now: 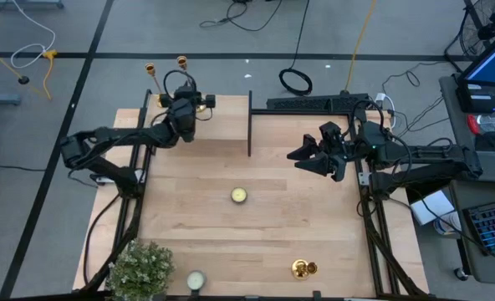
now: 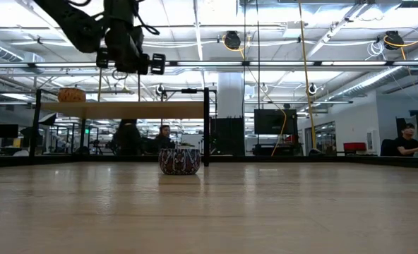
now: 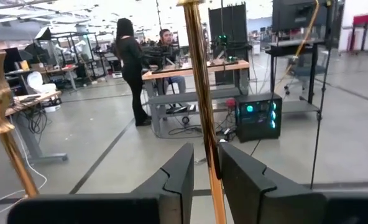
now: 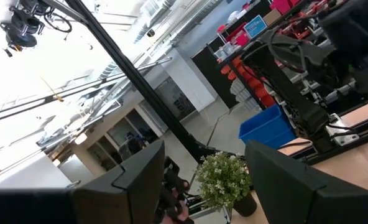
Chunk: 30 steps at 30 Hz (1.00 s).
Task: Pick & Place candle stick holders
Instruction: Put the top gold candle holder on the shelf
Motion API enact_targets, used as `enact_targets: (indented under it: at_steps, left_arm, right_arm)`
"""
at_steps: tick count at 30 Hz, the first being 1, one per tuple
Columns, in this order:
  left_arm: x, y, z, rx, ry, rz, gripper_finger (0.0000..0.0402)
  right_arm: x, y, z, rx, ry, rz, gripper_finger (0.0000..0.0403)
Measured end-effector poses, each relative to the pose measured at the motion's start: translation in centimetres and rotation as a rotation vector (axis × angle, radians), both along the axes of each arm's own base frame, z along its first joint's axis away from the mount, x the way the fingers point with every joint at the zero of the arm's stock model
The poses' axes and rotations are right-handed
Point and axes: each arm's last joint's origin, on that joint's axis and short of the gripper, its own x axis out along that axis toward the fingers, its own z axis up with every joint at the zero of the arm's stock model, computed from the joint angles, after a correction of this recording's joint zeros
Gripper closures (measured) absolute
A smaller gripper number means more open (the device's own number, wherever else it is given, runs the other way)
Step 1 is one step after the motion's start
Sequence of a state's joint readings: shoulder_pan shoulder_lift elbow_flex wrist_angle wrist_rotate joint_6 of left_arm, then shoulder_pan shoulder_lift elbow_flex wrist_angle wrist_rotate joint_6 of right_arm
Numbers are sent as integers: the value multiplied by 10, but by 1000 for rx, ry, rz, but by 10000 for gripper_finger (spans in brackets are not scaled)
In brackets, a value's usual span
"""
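A thin, shiny brass candlestick stem (image 3: 202, 106) stood upright between my left fingers (image 3: 171, 183), which were nearly pressed together around it at the surface's (image 1: 256, 226) far left corner. A second brass candlestick (image 3: 0, 112) stood beside it. A third (image 1: 303, 268) lay near the front edge. My right fingers (image 4: 137, 177) hung spread, holding nothing.

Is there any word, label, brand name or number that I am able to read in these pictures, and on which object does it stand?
No text can be read in any view.
A blue sign on the far wall in the right wrist view: print too blurred to read.
The candle stick holders and the table carry no visible lettering.
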State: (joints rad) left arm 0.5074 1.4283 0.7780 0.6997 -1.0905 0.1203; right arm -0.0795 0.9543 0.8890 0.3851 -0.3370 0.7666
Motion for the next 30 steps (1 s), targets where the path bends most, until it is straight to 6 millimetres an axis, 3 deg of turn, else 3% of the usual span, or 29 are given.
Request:
enact_targets:
  at_steps: [30]
  left_arm:
    - [-2,-4,-3,-71,-44,-144,318]
  right_arm:
    - [0,0,1,5,-6,7,181]
